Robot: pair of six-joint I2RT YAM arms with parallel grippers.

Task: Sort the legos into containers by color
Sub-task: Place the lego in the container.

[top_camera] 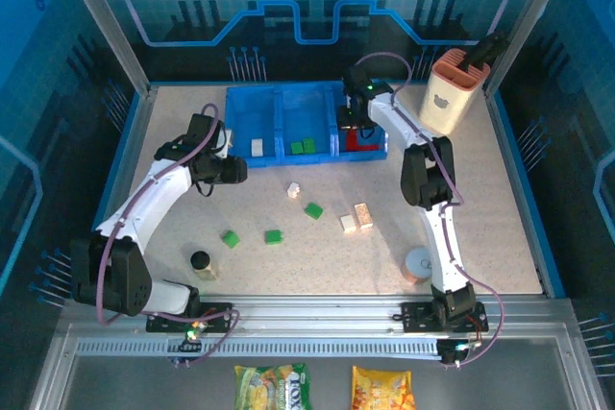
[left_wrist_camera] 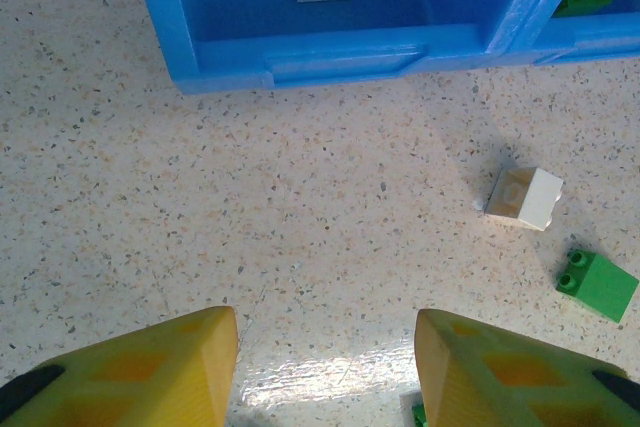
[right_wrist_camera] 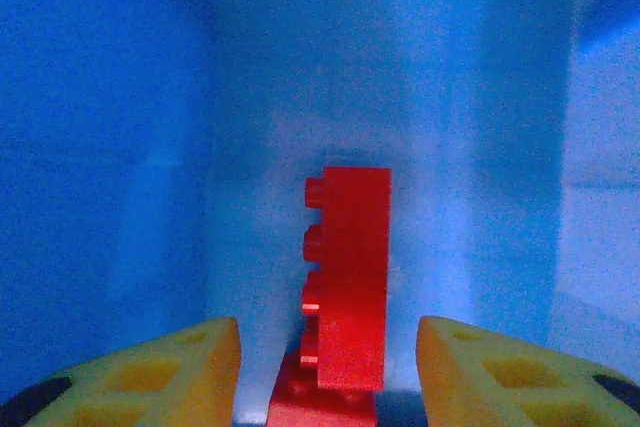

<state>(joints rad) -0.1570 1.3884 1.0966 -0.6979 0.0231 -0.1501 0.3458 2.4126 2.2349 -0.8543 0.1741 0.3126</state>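
Top external view: the blue tray (top_camera: 252, 108) lies at the far side of the table, its three compartments side by side. One white brick (top_camera: 258, 148) sits in the left compartment, green bricks (top_camera: 303, 147) in the middle one and red bricks (top_camera: 365, 142) in the right one. The right claw (top_camera: 353, 128) reaches down into the right compartment. The left claw (top_camera: 233, 171) hangs over bare table just in front of the tray's left compartment. Loose on the table are a white brick (top_camera: 294, 189), two cream bricks (top_camera: 356, 219) and three green bricks (top_camera: 274, 235).

Left wrist view: the left claw (left_wrist_camera: 327, 367) stands partly open, with only speckled table between its yellow fingers (left_wrist_camera: 170, 367); it touches nothing. Ahead of it lies the tray's near wall (left_wrist_camera: 300, 52), and to the right a white brick (left_wrist_camera: 525, 197) and a green brick (left_wrist_camera: 598, 284) lie apart on the table.

Right wrist view: the right claw (right_wrist_camera: 327, 367) is partly open inside the blue compartment. A red brick (right_wrist_camera: 348, 267) stands on edge between its fingers (right_wrist_camera: 500, 367), with a clear gap on each side. The brick rests on another red brick (right_wrist_camera: 320, 405) beneath it.
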